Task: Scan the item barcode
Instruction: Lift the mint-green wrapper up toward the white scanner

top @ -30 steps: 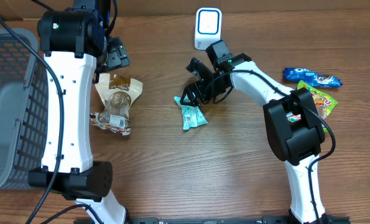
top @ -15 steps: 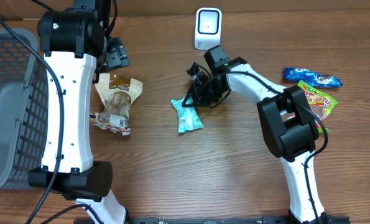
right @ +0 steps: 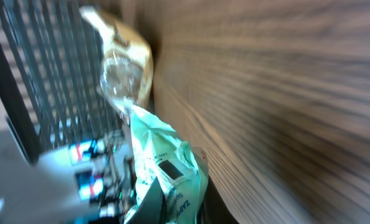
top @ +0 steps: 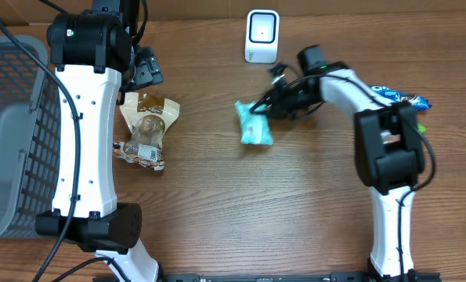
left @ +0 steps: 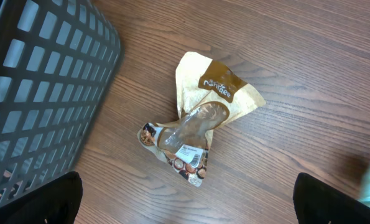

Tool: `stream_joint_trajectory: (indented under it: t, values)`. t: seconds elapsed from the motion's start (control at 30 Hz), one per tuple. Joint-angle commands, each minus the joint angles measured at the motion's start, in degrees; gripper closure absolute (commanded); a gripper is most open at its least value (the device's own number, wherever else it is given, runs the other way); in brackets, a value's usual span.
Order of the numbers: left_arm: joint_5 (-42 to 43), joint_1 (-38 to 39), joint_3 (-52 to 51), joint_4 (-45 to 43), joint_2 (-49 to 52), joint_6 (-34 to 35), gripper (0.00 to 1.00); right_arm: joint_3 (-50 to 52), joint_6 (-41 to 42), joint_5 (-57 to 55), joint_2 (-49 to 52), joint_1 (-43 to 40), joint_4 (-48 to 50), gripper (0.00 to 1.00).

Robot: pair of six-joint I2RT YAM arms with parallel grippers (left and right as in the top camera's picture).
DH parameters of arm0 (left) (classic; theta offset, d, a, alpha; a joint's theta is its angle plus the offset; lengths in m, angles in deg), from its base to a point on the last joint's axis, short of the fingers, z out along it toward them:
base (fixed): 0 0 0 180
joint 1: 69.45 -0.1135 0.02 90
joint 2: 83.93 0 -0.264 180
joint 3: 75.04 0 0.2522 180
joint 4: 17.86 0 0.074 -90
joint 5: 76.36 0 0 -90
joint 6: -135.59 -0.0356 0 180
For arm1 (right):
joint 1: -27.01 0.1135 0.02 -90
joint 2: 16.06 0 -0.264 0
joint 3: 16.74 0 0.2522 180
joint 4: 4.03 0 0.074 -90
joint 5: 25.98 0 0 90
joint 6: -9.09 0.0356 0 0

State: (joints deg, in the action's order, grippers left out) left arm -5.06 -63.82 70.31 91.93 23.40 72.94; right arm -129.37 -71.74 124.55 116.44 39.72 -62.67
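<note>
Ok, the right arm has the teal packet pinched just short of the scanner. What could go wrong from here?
1. The right gripper seems to pinch only one edge of the teal packet, so the floppy packet could slip or swing out.
2. Which side carries the barcode cannot be told, so it may face away from the scanner and miss the read.
3. The arm crosses over the blue packet and could sweep it aside.

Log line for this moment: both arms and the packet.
right fingers: shut on teal packet | left fingers: open, above brown bag | teal packet: short of scanner
</note>
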Motion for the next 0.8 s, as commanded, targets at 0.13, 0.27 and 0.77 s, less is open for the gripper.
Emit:
stream_joint_trajectory:
  t: [0.13,0.27,0.77]
  values:
    - [-0.7,0.4,-0.2,-0.1,0.4,1.2,0.0,-0.6,17.4,-21.5,-23.4,-1.6,1.6,0.96]
    - [-0.7,0.4,-0.2,-0.1,0.4,1.2,0.0,-0.6,26.1,-34.4,-33.8,-1.5,2.3,0.96]
    - [-0.7,0.4,-0.2,-0.1,0.4,1.2,0.0,-0.6,21.8,-38.0,-48.3,-1.5,7.3,0.96]
